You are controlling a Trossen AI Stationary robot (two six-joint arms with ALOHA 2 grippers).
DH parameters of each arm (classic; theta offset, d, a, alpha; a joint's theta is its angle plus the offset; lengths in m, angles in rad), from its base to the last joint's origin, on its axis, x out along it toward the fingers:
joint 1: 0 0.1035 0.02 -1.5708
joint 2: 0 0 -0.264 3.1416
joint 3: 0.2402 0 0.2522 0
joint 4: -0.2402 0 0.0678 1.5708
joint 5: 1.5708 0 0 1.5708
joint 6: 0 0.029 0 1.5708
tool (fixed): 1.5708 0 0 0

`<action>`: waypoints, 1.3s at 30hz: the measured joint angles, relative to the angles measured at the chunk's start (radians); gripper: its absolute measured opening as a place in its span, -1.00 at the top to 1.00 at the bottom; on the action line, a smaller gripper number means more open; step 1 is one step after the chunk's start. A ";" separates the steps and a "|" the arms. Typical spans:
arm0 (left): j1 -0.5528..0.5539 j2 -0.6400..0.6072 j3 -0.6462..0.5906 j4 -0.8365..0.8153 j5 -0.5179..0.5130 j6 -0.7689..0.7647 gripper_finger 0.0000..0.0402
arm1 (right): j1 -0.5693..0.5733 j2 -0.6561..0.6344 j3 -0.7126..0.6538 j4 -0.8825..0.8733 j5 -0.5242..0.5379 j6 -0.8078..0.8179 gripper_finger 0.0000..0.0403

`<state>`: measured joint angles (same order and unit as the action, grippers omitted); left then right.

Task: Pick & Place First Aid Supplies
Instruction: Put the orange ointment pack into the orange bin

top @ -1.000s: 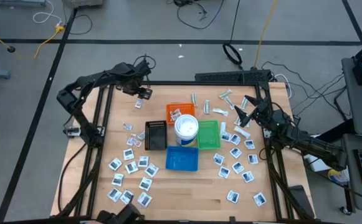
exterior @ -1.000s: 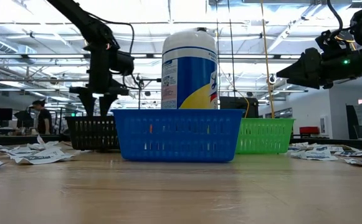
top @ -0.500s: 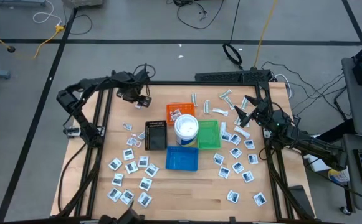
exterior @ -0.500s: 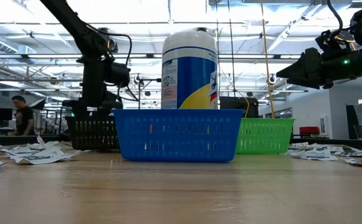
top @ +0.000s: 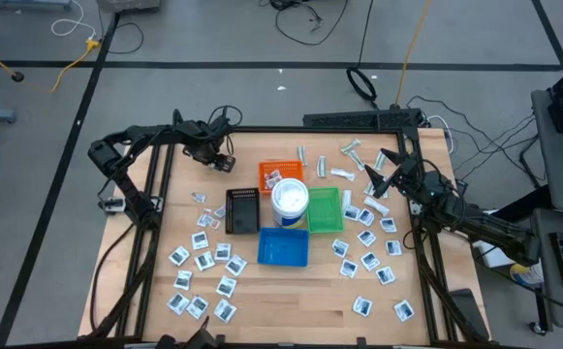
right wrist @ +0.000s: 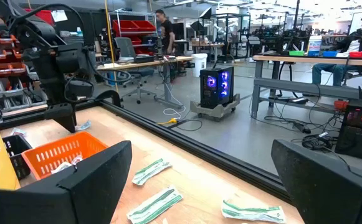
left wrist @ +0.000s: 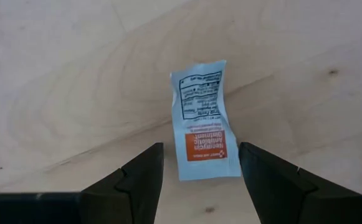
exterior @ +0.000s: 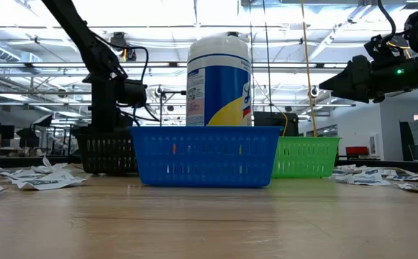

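- A white packet (left wrist: pixel 202 121) with black print and an orange-red block is seen lying flat on the bare wooden table (top: pixel 291 301), near its far left part.
- The packet is framed by the two dark fingers (left wrist: pixel 137 180) of the left gripper (top: pixel 225 163); the fingers are held apart, one on each side of it, and no contact with it is seen.
- The left gripper is placed low over the table, beside the orange tray (top: pixel 279 173) and beyond the black tray (top: pixel 241 210).
- Many more white packets (top: pixel 203 257) are scattered over the near left part of the table, and others (top: pixel 368 260) over the right part.
- Narrow wrapped strips (right wrist: pixel 157 205) are laid near the far edge, past the orange tray.
- A white tub (top: pixel 289 200) with a blue band is set in the middle, between the orange, black, green (top: pixel 325 210) and blue (top: pixel 283 247) trays.
- The right gripper (top: pixel 376 174) is held above the right part of the table with its fingers spread wide and nothing between them.
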<state>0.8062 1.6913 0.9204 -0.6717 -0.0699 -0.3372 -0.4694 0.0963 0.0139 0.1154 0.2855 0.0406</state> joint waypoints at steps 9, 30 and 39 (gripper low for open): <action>-0.012 -0.004 -0.031 0.028 0.017 0.012 0.42 | 0.000 0.000 0.000 0.000 0.000 0.000 -0.89; -0.011 -0.050 0.051 -0.126 0.038 0.151 0.99 | 0.000 0.000 0.000 0.000 0.000 0.000 -0.89; -0.035 -0.064 0.190 -0.340 0.040 0.353 0.99 | 0.000 0.000 0.000 0.000 0.000 0.000 -0.89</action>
<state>0.7717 1.6276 1.1106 -1.0117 -0.0301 0.0157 -0.4697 0.0967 0.0142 0.1150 0.2853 0.0407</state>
